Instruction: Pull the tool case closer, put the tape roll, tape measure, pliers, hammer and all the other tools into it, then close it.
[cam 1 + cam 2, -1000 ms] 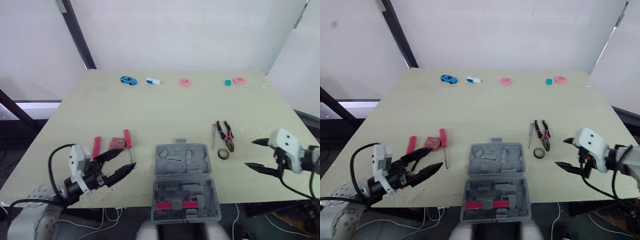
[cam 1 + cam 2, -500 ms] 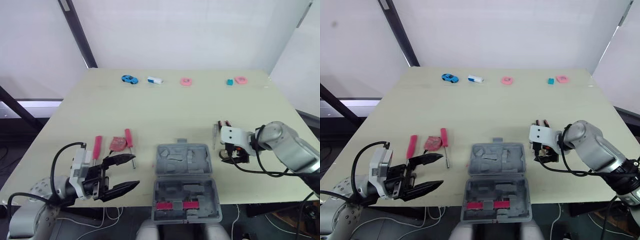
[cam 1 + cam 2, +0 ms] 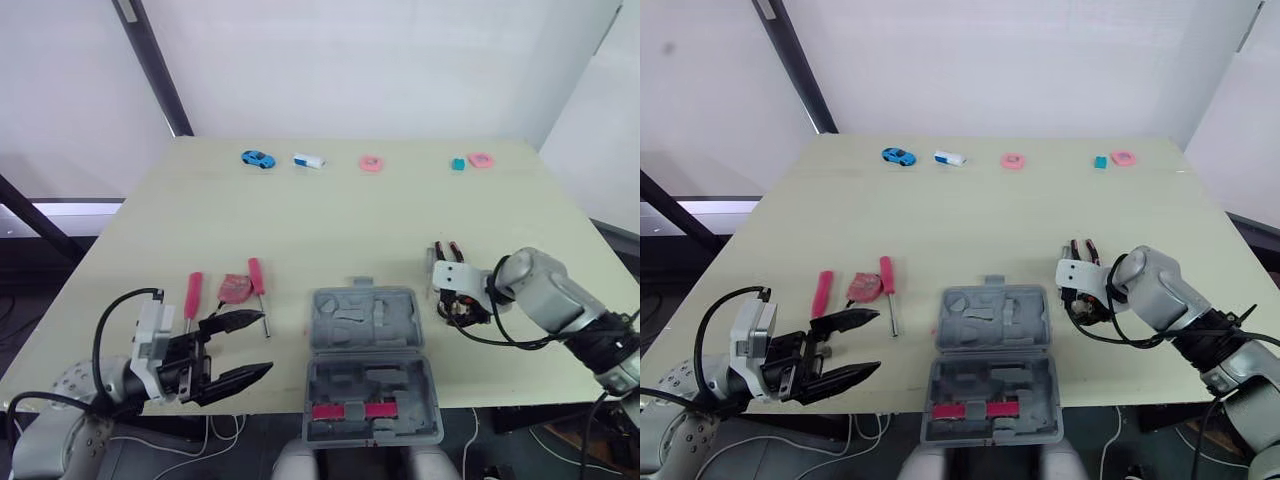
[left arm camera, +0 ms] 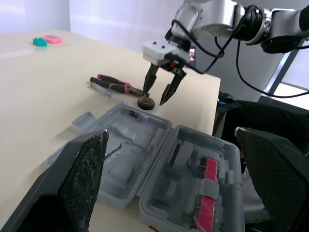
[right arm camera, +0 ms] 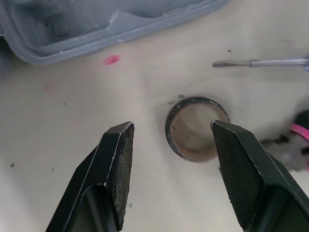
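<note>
Right end effector (image 5: 171, 128) has swung over tape roll (image 5: 186, 151) on cream table (image 3: 330, 220).

Grey tool case (image 3: 992, 322) open, right tool (image 3: 1079, 312) just beside

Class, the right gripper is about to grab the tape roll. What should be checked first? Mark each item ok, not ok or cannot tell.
1. Right gripper open: ok.
2. Tape roll between its fingers: ok, off-centre.
3. Fingers low enough to grip: cannot tell.
4. Pliers clear of the fingers: cannot tell, they lie close.
5. Tool case open to receive it: ok.
6. Left gripper away from the case: ok.
</note>
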You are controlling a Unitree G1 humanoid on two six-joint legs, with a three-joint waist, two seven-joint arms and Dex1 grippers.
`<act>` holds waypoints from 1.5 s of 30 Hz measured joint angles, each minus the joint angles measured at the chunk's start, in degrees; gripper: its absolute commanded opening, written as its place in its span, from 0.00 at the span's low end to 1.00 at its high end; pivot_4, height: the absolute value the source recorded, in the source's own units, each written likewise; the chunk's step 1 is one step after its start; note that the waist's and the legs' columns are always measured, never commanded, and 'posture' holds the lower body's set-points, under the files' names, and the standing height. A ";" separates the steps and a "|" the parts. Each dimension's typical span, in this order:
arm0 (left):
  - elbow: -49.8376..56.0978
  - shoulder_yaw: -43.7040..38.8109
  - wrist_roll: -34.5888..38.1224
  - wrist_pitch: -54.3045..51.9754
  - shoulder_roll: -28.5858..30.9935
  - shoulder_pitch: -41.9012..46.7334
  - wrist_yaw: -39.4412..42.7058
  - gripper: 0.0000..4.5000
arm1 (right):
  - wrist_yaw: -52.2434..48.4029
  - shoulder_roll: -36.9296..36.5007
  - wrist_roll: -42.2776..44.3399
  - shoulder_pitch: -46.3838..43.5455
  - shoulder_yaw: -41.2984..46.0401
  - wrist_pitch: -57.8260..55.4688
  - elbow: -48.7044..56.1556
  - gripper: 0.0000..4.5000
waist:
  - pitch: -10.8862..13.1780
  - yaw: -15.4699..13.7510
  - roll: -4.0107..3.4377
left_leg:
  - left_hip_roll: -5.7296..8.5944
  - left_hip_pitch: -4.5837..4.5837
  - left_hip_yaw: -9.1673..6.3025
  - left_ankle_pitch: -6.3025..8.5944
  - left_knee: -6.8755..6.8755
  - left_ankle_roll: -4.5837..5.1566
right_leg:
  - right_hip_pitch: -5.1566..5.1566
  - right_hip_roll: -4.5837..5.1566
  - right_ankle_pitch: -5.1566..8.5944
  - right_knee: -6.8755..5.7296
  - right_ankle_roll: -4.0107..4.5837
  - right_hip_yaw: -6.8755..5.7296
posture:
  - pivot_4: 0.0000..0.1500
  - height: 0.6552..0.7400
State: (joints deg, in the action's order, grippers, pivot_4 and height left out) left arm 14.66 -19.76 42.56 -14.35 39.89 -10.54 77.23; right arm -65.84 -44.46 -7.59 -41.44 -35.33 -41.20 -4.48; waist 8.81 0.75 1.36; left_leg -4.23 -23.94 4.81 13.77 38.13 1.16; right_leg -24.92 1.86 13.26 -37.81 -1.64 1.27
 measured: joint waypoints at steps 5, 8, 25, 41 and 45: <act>0.00 0.08 0.29 0.08 -0.62 0.47 -0.01 1.00 | -0.59 1.18 -1.88 -0.20 -0.15 1.86 -4.04 0.59 | 0.00 0.00 0.00 | 0.00 0.00 0.01 0.00 0.01 0.00 | 0.00 0.00 0.00 -0.01 0.00 0.00 | 1.00 1.00; 0.00 0.40 0.27 0.20 -1.24 1.06 -0.08 1.00 | -0.78 2.72 -3.17 -0.37 -0.33 3.21 -7.11 0.41 | 0.00 0.01 0.00 | 0.00 0.00 0.00 0.00 0.02 0.00 | 0.00 -0.01 0.00 -0.04 0.00 0.00 | 1.00 1.00; 1.01 2.26 0.41 -0.15 -4.08 2.24 -5.21 1.00 | -9.33 2.46 -5.19 -5.58 -0.02 4.00 -2.14 0.01 | 0.05 0.35 -0.09 | -0.04 0.02 0.01 0.00 0.04 0.00 | -0.02 -0.08 -0.01 -0.10 -0.02 0.05 | 1.00 1.00; -3.07 -7.87 0.21 1.34 -5.18 -6.13 -11.05 1.00 | -9.09 32.19 -2.82 -23.87 -6.71 9.73 -18.36 0.01 | 0.01 1.08 -0.01 | -0.02 -0.03 -0.11 -0.01 -0.01 -0.03 | 0.00 0.06 0.03 -0.13 0.10 -0.21 | 1.00 1.00; -3.11 -8.22 0.27 1.34 -4.89 -5.71 -11.12 1.00 | -8.07 36.29 -4.41 -25.14 -7.83 14.47 -27.47 0.01 | 0.02 1.44 -0.02 | -0.03 -0.03 -0.13 -0.01 -0.02 -0.03 | -0.01 0.03 0.03 -0.15 0.10 -0.22 | 1.00 1.00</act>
State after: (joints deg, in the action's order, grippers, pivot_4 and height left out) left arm 11.56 -27.99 42.83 -13.01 34.99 -16.25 66.11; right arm -73.91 -8.17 -12.00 -66.57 -43.16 -26.73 -31.95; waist 8.83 2.20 1.34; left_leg -4.26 -23.97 4.68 13.76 38.10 1.13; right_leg -24.93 1.89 13.30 -37.96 -1.54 1.05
